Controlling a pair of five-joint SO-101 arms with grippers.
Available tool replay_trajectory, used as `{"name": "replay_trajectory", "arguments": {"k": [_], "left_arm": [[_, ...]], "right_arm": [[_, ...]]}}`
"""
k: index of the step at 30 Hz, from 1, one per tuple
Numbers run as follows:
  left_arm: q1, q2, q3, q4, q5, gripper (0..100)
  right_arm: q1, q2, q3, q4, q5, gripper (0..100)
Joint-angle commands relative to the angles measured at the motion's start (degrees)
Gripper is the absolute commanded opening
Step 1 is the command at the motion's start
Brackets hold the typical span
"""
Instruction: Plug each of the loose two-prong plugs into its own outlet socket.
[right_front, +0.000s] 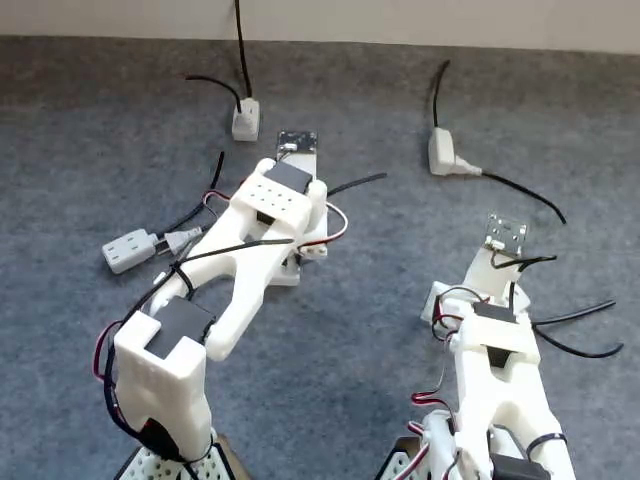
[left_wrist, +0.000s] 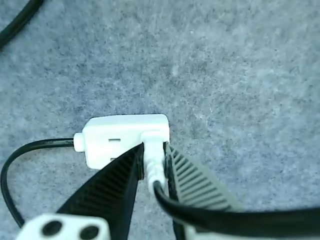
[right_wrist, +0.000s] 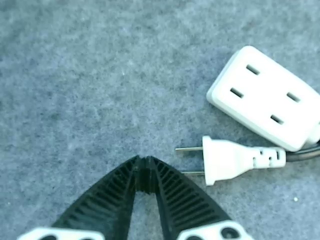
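Left gripper (left_wrist: 154, 151) pinching one plug (left_wrist: 153, 167), one outlet (left_wrist: 117, 137)

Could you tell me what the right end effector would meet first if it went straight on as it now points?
Probably just the grey carpet: the shut right end effector points at bare floor, with the loose plug and white outlet off to one side.
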Motion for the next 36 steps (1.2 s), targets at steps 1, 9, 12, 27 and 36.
{"name": "replay_trajectory", "arguments": {"k": [1, 9, 12, 27, 36], "left_arm": [[-3.12, 3.12, 0.57, 0.26, -2.99, 1], [-2.77, 2.15, 0.57, 3.25, -3.78, 19], [-2.77, 2.15, 0.66, 4.92, -3.96, 24], [-6.99, -9.36, -10.07, 10.46, -29.45, 24], [-6.81, -9.54, -11.30, 10.02, -61.71, 24]], "right_arm": [[0.31, -1.19, -0.48, -1.19, -0.70, 0.9], [0.31, -1.19, -0.57, -1.19, -0.70, 0.9], [0.31, -1.19, -0.57, -1.19, -0.70, 0.9], [0.31, -1.19, -0.66, -1.19, -0.70, 0.9], [0.31, -1.19, -0.66, -1.19, -0.70, 0.9]]}}
